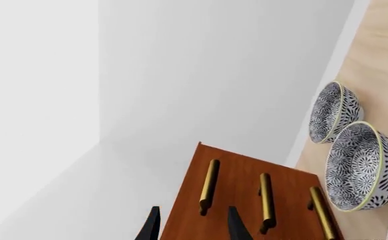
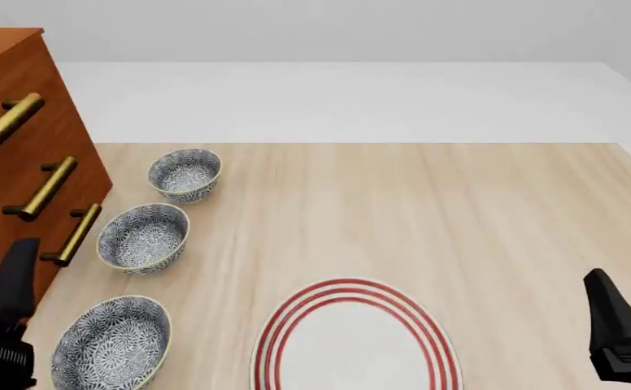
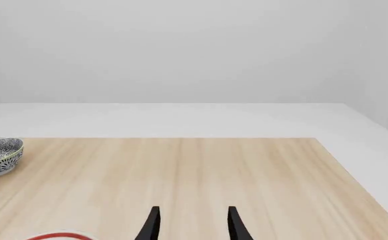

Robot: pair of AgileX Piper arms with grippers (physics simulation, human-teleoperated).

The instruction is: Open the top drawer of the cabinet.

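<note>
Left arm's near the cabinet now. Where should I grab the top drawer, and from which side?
Grip the top drawer by its brass bar handle, mid-span between the two posts. It stands proud of the front, so the left gripper, jaws open, could likely straddle it, coming straight at the cabinet face from the table side.

Front camera overlooks the table (image 2: pixel 402 203) from the near side; left wrist camera faces the cabinet (image 1: pixel 241 200) closely; both share it.
</note>
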